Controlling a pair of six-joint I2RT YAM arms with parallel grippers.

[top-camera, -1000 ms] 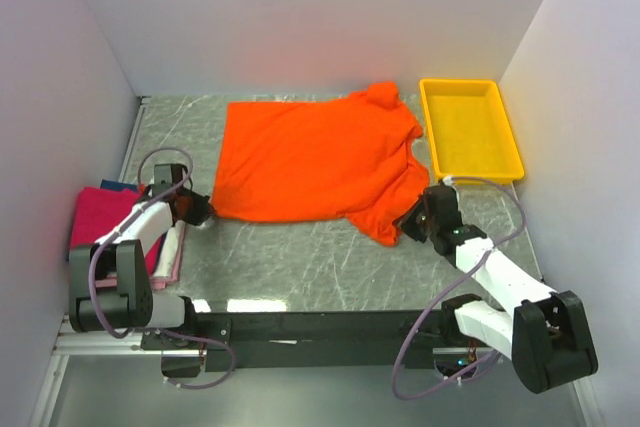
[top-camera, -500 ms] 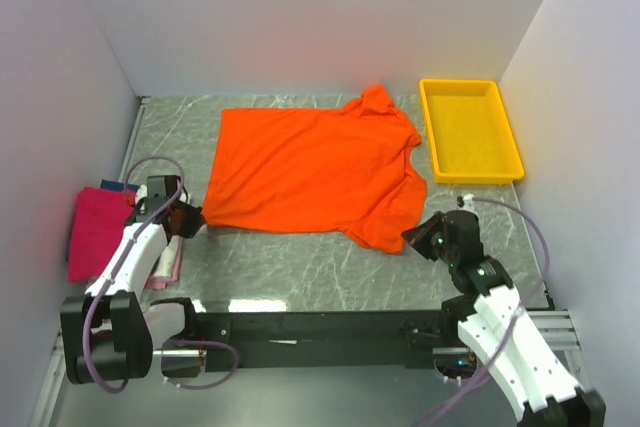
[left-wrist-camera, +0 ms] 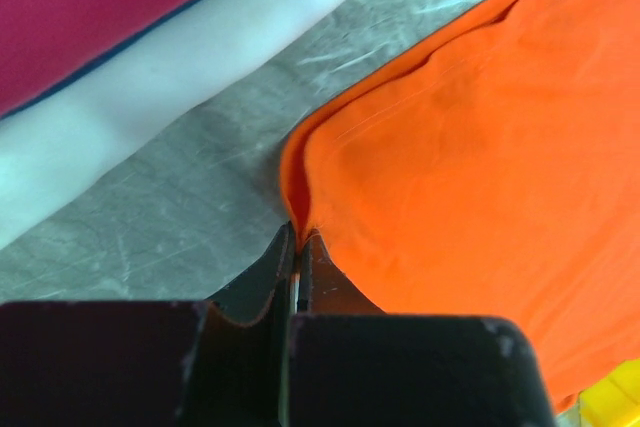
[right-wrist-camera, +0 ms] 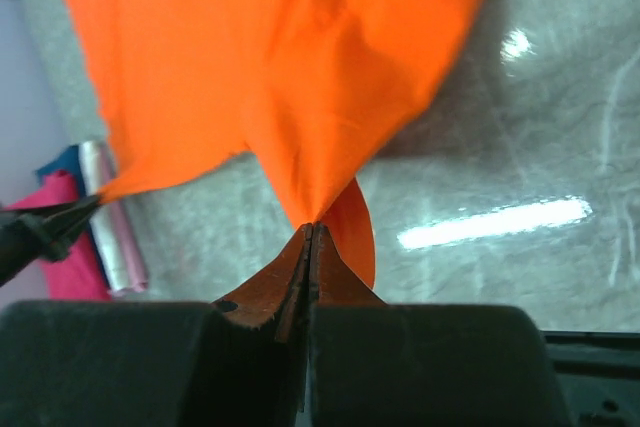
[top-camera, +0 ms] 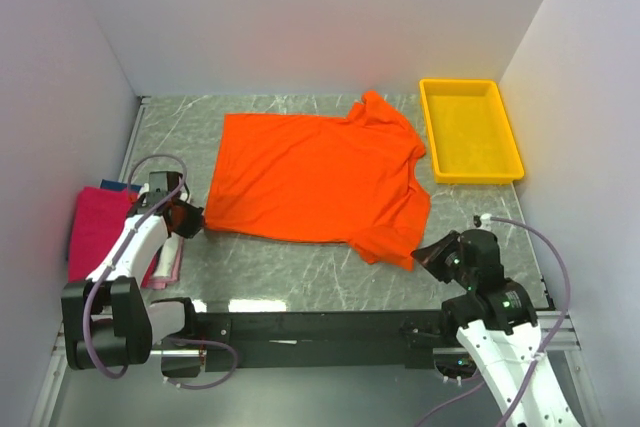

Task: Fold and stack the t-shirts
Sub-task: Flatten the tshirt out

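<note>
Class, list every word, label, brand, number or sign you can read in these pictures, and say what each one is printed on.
None: no view shows any readable text.
The orange t-shirt is plain, the folded pink shirt shows no label, and the yellow tray is unmarked.

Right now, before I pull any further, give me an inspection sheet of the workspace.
Surface: grey marbled table, with glare spots near the front edge.
Job's things: orange shirt spread out, unfolded. Pink shirt folded at left, with a pale shirt and a blue shirt showing at its edges.
Clutter: yellow tray at far right, beside the orange shirt's sleeve.
Hands: left hand shut on the orange shirt's near left corner. Right hand shut on its near right corner.
Cables: a purple cable loops by each arm, off the cloth.
Surroundings: white walls on three sides.
</note>
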